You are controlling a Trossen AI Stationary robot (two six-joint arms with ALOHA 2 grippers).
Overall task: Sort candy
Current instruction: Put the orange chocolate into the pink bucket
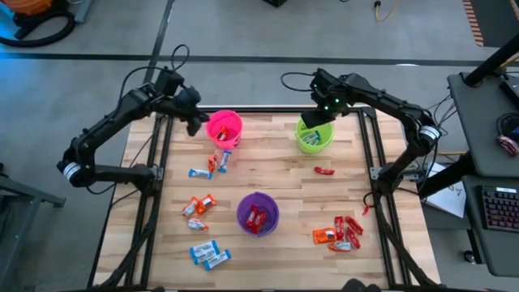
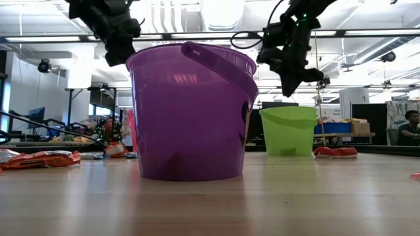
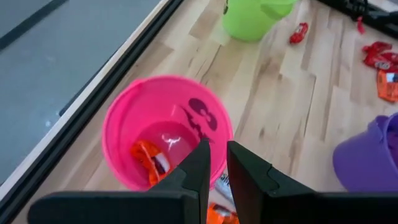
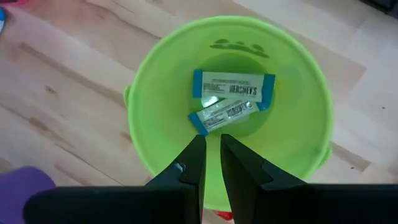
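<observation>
My left gripper (image 3: 217,155) hangs shut over the near rim of the pink cup (image 3: 165,130), where an orange candy (image 3: 149,163) lies on the bottom. My right gripper (image 4: 211,149) hangs shut above the green cup (image 4: 230,106), which holds two blue-and-white candies (image 4: 231,87) flat on its bottom. Nothing shows between either pair of fingers. The purple cup (image 1: 257,212) near the table's front holds red candies (image 1: 256,219). In the high view the left gripper (image 1: 195,123) is at the pink cup's left and the right gripper (image 1: 319,122) is over the green cup.
Loose candy lies on the wooden table (image 1: 276,174): one red piece (image 1: 324,170), a red-and-orange heap (image 1: 340,231) at the near right, orange pieces (image 1: 199,205), blue-and-white ones (image 1: 208,255) at the near left, and a few (image 1: 217,162) just in front of the pink cup.
</observation>
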